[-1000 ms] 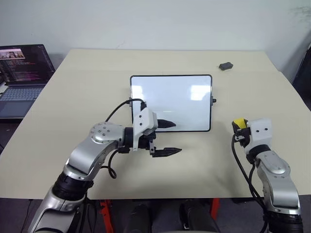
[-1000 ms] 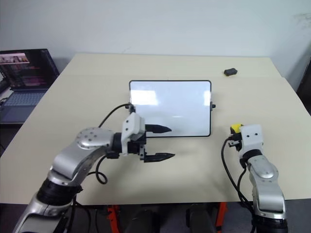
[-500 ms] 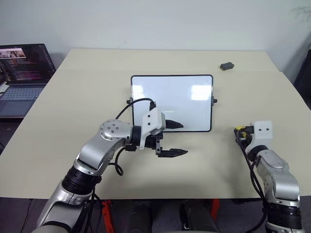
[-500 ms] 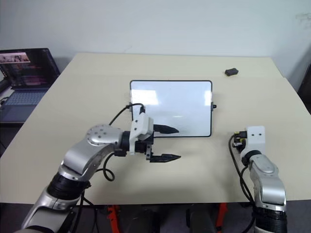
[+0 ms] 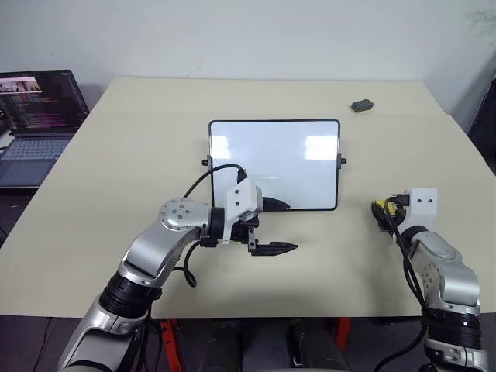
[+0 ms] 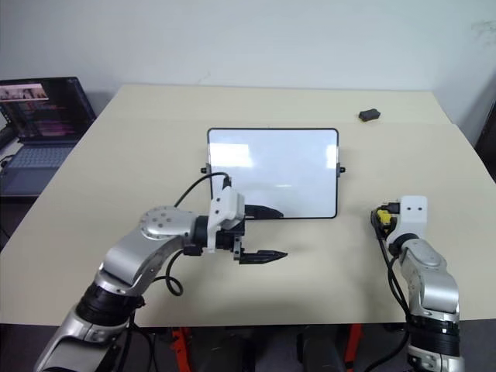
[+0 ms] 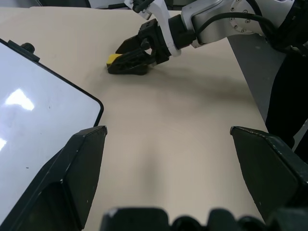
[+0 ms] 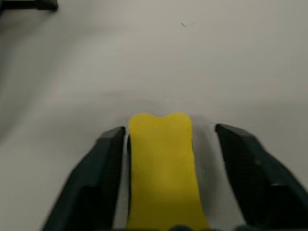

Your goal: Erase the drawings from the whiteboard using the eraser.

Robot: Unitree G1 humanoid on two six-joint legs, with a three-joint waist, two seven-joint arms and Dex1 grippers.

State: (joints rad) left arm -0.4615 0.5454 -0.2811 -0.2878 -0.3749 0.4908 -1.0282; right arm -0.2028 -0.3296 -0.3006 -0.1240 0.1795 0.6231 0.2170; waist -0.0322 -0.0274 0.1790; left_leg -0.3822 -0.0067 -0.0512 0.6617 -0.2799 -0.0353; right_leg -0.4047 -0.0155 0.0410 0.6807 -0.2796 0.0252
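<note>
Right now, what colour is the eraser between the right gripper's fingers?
Bright yellow; the eraser shows best in the right wrist view.

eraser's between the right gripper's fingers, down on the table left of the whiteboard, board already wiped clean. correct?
Wrong side. The eraser lies on the table to the right of the whiteboard, not the left; the right eye view shows it. The rest holds: it sits between the right gripper's fingers, and no drawings show on the board.
</note>
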